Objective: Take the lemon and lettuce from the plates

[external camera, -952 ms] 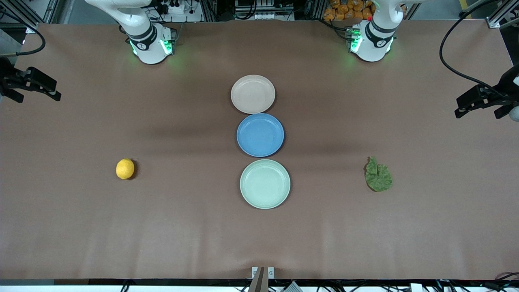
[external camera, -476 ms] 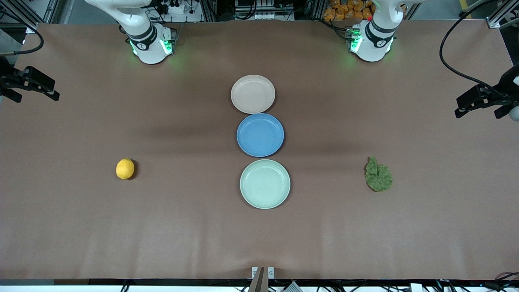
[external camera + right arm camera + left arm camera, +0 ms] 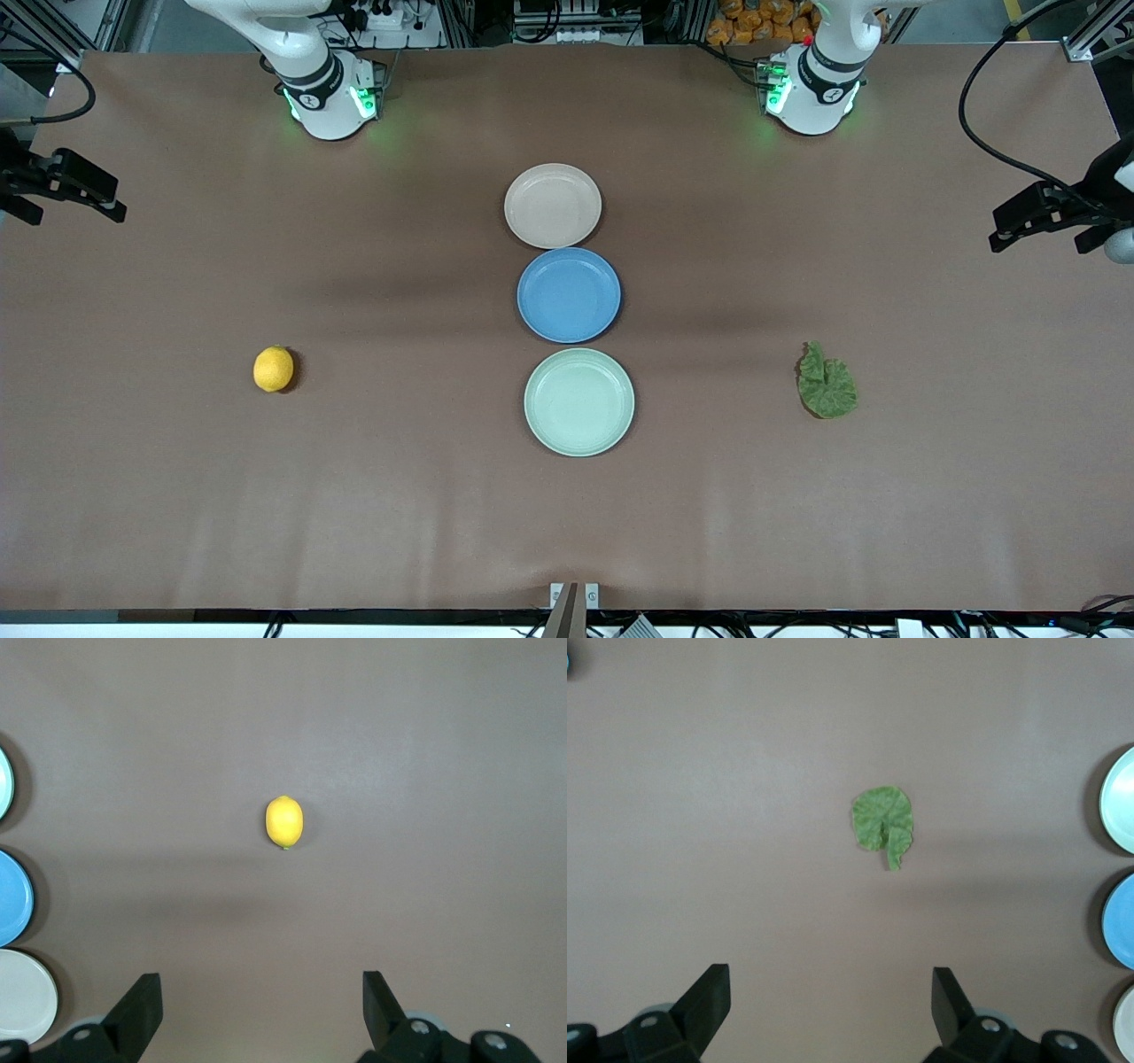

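On my left wrist feed the left gripper [image 3: 831, 1010] has its fingers [image 3: 709, 997] spread wide with nothing between them, and the lettuce [image 3: 883, 821] lies on bare table at about twelve o'clock from the gap, well apart from it. The right wrist feed shows the same: the right gripper [image 3: 261, 1010] is fully open and empty, the lemon [image 3: 284, 821] straight out at twelve o'clock from its fingertips, also well clear.

From the front camera, what has changed over the last second is small. The left gripper [image 3: 1028, 221] has drifted a little inward at the left arm's end of the table, and the right gripper [image 3: 75, 182] has crept outward at the right arm's end. Both hang high over the table edges.

Nothing on the table has moved. The lemon [image 3: 273, 369] sits toward the right arm's end, at nine o'clock from the mint plate [image 3: 579, 401], and the lettuce [image 3: 827, 383] sits toward the left arm's end, at three o'clock from it. The beige plate [image 3: 553, 206] lies at twelve o'clock from the blue plate [image 3: 569, 295], their rims just touching, with the mint plate at six o'clock.

I judge that both items are already off the plates, which stand bare, and the arms are barely moving, so the task looks essentially finished.
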Available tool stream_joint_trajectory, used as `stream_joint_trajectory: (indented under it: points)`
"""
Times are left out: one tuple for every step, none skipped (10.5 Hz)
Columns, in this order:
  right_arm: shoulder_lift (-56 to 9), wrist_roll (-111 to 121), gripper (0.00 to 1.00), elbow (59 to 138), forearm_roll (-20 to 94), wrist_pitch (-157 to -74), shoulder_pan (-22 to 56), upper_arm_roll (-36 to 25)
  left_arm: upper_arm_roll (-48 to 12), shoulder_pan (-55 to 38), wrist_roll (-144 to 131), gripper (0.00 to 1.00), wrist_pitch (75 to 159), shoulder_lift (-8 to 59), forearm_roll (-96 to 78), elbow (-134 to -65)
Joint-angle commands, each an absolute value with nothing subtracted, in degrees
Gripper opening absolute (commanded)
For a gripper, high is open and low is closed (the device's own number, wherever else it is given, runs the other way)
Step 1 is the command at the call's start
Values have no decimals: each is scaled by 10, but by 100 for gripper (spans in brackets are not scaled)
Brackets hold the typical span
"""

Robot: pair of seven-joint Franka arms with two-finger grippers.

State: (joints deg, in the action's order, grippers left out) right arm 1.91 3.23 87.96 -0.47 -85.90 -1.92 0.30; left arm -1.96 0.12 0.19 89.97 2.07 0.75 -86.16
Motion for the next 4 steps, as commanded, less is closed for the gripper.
stream_joint_trajectory:
  points:
    - [10,31,100,867,-15,-850,-27,10,-22,4,17,100,885,13,8,-861]
    - [10,30,100,867,-14,-850,-26,10,-21,4,17,100,885,14,8,-861]
    - [10,29,100,869,-14,-850,-25,10,-21,4,18,100,885,14,7,-861]
    - [9,28,100,870,-14,-850,-25,10,-21,4,18,100,885,13,7,-861]
